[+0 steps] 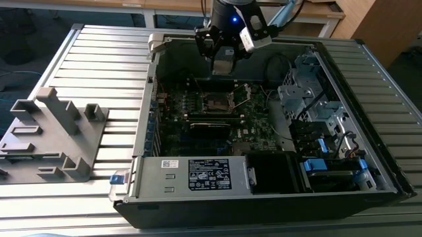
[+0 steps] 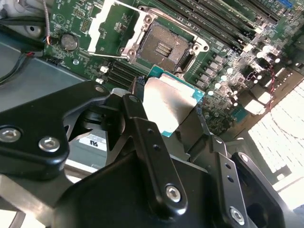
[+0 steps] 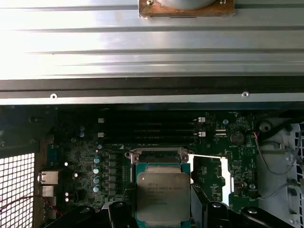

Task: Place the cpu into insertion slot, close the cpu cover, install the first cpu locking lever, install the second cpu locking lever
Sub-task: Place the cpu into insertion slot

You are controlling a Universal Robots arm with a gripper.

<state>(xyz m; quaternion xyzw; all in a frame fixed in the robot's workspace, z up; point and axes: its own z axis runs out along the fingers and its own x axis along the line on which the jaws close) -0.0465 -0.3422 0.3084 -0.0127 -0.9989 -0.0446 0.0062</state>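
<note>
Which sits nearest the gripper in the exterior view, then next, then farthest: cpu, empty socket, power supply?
1. cpu, held in the gripper above the case.
2. socket, empty, on the board below.
3. power supply, at the case's end nearest the camera.

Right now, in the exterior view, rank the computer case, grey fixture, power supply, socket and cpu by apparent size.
1. computer case
2. grey fixture
3. power supply
Last, unranked: socket and the cpu in the gripper look about alike.
</note>
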